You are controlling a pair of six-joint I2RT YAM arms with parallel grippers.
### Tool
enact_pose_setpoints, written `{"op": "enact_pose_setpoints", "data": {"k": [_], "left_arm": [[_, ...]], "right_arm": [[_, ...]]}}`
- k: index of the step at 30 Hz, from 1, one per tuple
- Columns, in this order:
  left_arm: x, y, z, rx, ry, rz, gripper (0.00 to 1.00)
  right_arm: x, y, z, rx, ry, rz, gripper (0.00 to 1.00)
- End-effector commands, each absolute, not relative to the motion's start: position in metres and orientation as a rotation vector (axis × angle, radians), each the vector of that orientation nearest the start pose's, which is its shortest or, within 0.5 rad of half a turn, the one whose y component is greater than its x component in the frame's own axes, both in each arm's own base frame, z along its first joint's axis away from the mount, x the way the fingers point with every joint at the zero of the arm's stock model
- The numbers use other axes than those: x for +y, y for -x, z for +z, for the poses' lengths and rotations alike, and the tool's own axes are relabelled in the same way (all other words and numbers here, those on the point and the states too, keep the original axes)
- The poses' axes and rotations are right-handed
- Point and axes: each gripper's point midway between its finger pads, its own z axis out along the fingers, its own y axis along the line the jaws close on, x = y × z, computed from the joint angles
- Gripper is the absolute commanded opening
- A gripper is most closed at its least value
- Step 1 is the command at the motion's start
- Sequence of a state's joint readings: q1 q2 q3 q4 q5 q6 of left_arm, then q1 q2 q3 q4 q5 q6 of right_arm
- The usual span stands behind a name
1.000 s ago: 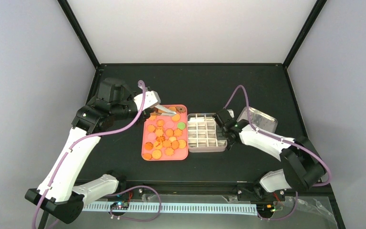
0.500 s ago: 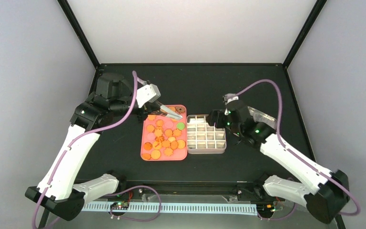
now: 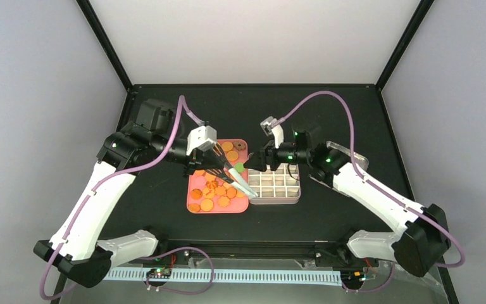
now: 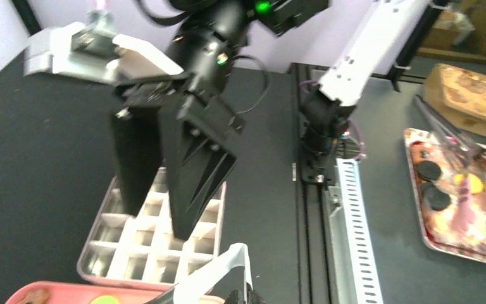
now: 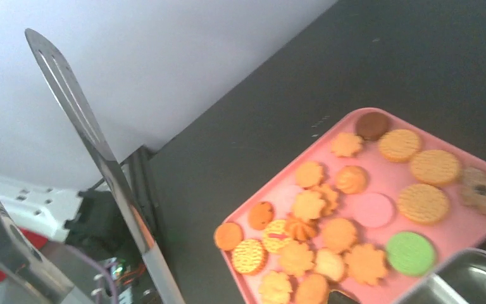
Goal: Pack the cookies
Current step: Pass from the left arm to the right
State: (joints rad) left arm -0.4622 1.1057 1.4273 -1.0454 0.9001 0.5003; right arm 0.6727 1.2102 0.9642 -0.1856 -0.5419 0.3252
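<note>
The cookies [image 3: 218,183], mostly orange with one green [image 3: 238,168], lie on a pink tray [image 3: 194,190]. A white divided box [image 3: 277,187] stands right of the tray. My left gripper [image 3: 207,162] is over the tray, shut on metal tongs [image 3: 239,183] whose tips reach the tray's near right corner beside the box. My right gripper [image 3: 254,166] hovers at the box's left edge next to the green cookie. In the left wrist view its black fingers [image 4: 193,171] stand apart with nothing between them. The right wrist view shows the cookies [image 5: 329,234] and the tongs [image 5: 101,158].
A clear lid [image 3: 348,155] lies right of the box. A perforated rail [image 3: 228,276] runs along the table's near edge. Beyond the table, the left wrist view shows another tray [image 4: 462,190] with dark discs.
My right arm swung left from the box's right side to its left edge, and its fingers opened. My left gripper carried the tongs from the tray's far end toward its near right corner.
</note>
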Motion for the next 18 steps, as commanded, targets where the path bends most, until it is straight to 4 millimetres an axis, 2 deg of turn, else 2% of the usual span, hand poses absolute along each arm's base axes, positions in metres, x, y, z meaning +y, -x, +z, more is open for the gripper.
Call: {"op": "enact_pose_setpoints", "data": {"k": [1, 4, 9, 13, 16, 18], "left_arm": [[-0.238, -0.137, 0.386, 1.533, -1.466, -1.095, 0.02], [-0.241, -0.136, 0.386, 1.533, -1.480, -1.108, 0.02], [-0.246, -0.136, 0.391, 1.528, -1.502, -1.140, 0.01], [-0.249, -0.140, 0.397, 1.515, -1.501, -1.129, 0.02], [-0.250, -0.143, 0.401, 1.509, -1.499, -1.119, 0.02], [-0.250, -0.144, 0.404, 1.505, -1.499, -1.114, 0.02]], "right_arm": [[0.333, -0.209, 0.284, 1.845, 0.963, 1.395, 0.68], [0.343, -0.195, 0.279, 1.820, 1.030, 1.441, 0.66], [0.352, -0.191, 0.268, 1.827, 1.066, 1.466, 0.62], [0.357, -0.177, 0.269, 1.778, 1.117, 1.527, 0.59], [0.358, -0.168, 0.265, 1.765, 1.140, 1.544, 0.52], [0.356, -0.166, 0.262, 1.771, 1.136, 1.540, 0.43]]}}
